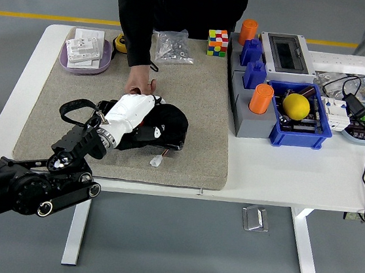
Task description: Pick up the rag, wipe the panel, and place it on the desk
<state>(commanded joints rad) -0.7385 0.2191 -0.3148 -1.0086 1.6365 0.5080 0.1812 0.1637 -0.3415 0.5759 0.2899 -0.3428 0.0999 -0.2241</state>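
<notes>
Rag (168, 118) sits bunched on the panel (169, 135) mid-mat (194, 92), under the left hand (132, 112), whose fingers press down on it. A person's hand (138, 82) rests just behind the panel's far edge. Wiping well means steady downward pressure and strokes along the panel's length, stopping short of the mat's near edge.

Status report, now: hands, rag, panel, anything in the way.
Left hand pressing black rag on the panel, mid-wipe. Right hand out of view. Person's hand rests on the mat just behind the panel, close to the wiping path.
</notes>
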